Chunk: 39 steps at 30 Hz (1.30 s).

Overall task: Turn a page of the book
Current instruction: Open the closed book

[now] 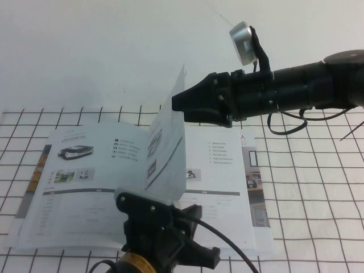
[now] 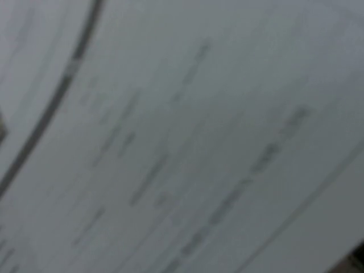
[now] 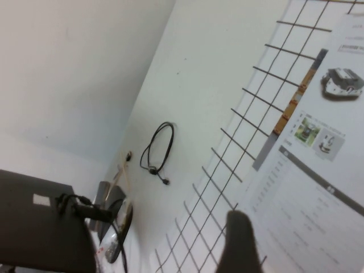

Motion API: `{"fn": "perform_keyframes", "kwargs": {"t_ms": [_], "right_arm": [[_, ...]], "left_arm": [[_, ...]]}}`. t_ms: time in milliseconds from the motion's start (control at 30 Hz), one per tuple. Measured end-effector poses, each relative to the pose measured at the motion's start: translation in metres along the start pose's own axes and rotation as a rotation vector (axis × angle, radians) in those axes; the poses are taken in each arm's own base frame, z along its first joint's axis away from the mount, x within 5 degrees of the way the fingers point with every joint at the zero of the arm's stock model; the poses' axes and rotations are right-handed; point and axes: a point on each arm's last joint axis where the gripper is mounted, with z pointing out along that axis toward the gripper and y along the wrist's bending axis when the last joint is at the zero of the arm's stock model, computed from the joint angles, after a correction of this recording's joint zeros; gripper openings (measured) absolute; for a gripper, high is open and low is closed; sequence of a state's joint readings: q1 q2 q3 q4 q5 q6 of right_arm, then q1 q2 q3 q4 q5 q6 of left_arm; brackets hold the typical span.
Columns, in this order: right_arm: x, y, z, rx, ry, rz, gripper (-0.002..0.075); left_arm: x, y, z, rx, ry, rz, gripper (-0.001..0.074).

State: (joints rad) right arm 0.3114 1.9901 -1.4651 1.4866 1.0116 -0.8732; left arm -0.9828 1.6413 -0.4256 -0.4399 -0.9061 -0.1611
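On a white table (image 1: 318,199) ruled with a black grid, we see the book (image 1: 85,193) lying open and flat, its left side showing a small vehicle photo above grey-barred tables, its right side carrying icon lists and colour photos at the outer edge; the page (image 1: 168,156) stands nearly upright above the spine, between the two open halves, tilted a little and with its top corner raised against the white wall (image 1: 114,51).

From the right, our right arm reaches in level above the book; the right gripper (image 1: 179,102) sits at the upper edge of the standing page, its black tip touching or just beside the paper; whether its fingers pinch the sheet or merely rest against it, we cannot tell; in the right wrist view only one dark finger (image 3: 239,242) shows, blurred, over the grid and the book's left side (image 3: 318,170), with a coiled black cable (image 3: 158,149) lying on the bare white surface beyond the grid.

Near the front edge of the table, our left gripper (image 1: 156,219) sits at the lower end of the page, over the middle of the book, with a black cable (image 1: 227,239) trailing away from it; how wide its fingers stand we cannot tell; the left wrist view is filled by blurred printed paper (image 2: 182,136) very close to the lens.
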Motion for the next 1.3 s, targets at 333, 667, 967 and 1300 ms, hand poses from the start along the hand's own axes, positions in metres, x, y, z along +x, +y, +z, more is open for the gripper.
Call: {"fn": "perform_keyframes", "kwargs": {"t_ms": [333, 667, 967, 1300], "right_arm": [[0.007, 0.010, 0.004, -0.084, 0.064, -0.022, 0.0473], [0.013, 0.013, 0.004, -0.126, 0.124, -0.076, 0.0393], [0.024, 0.000, 0.002, 0.004, 0.256, -0.173, 0.0040], [0.016, 0.008, 0.004, -0.079, 0.151, -0.194, 0.0000]], "left_arm": [[0.007, 0.017, -0.001, -0.179, 0.067, 0.030, -0.0002], [0.021, 0.026, -0.006, -0.298, 0.217, -0.060, -0.0002], [0.011, 0.038, -0.010, -0.383, 0.190, -0.162, -0.0002], [0.000, 0.038, -0.015, -0.376, 0.175, -0.228, -0.0002]]}}
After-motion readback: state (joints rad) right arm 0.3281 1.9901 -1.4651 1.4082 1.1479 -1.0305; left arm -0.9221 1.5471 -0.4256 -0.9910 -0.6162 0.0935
